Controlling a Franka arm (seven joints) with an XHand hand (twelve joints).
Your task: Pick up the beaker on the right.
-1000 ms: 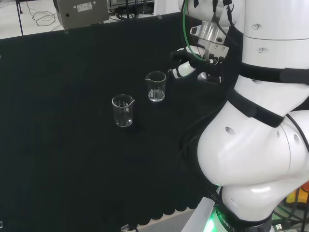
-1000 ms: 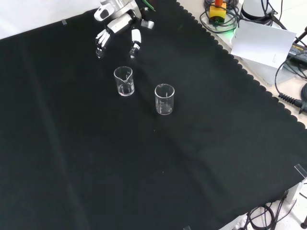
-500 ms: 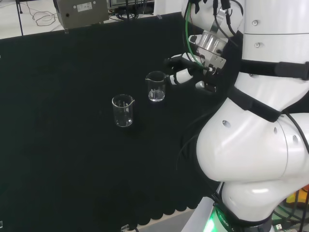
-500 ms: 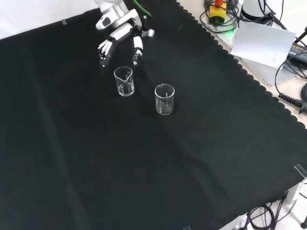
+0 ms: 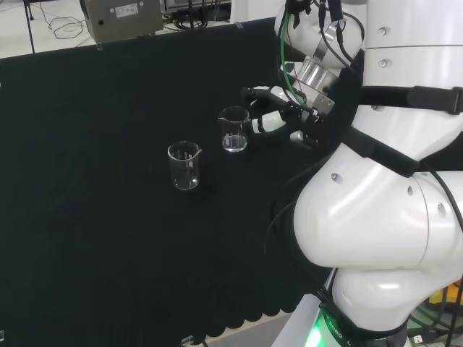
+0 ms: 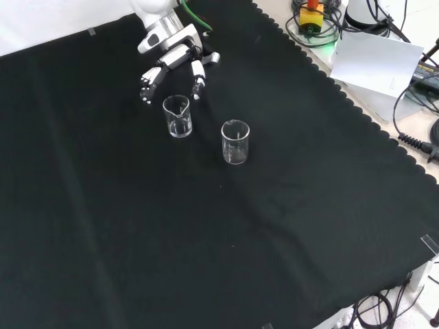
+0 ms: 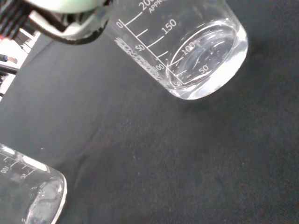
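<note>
Two clear glass beakers stand upright on the black cloth. In the head view the right beaker (image 5: 234, 129) is close beside my hand (image 5: 269, 116), and the left beaker (image 5: 184, 165) stands apart. In the front view the hand (image 6: 171, 65) hovers just behind the spouted beaker (image 6: 178, 116), its fingers (image 6: 147, 86) spread and relaxed on either side of the rim without touching it. The other beaker (image 6: 234, 142) stands nearer the camera. The wrist view has the near beaker (image 7: 196, 51) large and close, with the second beaker (image 7: 28, 191) at the edge.
The arm's white links (image 5: 383, 202) take up the right of the head view. A grey box (image 5: 119, 18) sits past the cloth's far edge. In the front view, cables and a white sheet (image 6: 374, 62) lie beyond the cloth's scalloped edge.
The hand has come down and forward toward the right beaker, its fingers now reaching beside the rim. Both beakers stand where they were.
</note>
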